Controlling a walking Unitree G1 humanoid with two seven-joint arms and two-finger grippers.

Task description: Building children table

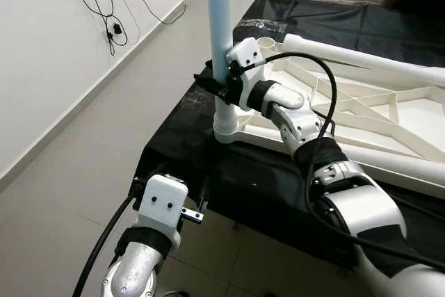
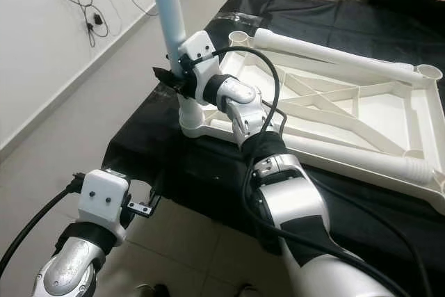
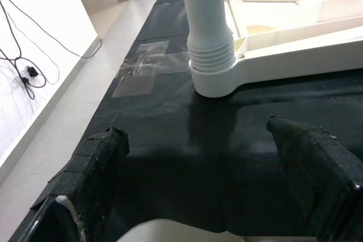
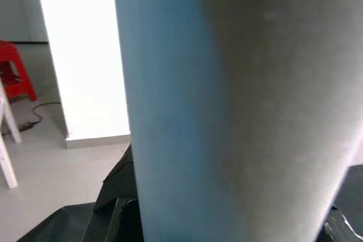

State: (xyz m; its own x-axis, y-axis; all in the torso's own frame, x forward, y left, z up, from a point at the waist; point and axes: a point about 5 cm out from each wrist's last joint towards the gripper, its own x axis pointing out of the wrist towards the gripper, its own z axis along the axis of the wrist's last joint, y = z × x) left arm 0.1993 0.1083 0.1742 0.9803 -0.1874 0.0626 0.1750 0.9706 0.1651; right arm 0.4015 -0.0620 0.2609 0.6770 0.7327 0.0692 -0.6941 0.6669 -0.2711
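the white table top [image 2: 361,113] lies upside down on the bench [image 2: 208,165], which is draped in black cloth, its ribbed underside facing up. at its corner nearest the bench's left edge, the light blue leg [image 1: 220,26] stands upright in the white threaded socket [image 1: 226,119]. we have our right gripper [image 1: 217,83] clamped around that leg just above the socket, black fingers wrapped on either side of the tube; in the right wrist view the pale blue tube [image 4: 227,106] sits right against the camera. other round sockets show at the far corners of the table top [image 1: 361,102].

our left gripper [image 3: 210,179] hangs low off the near left corner of the bench, its two padded fingers [image 3: 96,168] spread apart and holding nothing, pointed toward the socket base [image 3: 212,77] across the black cloth. left of the bench is pale tiled floor [image 1: 76,172], and black cables [image 1: 104,5] hang down the white wall to a plug.
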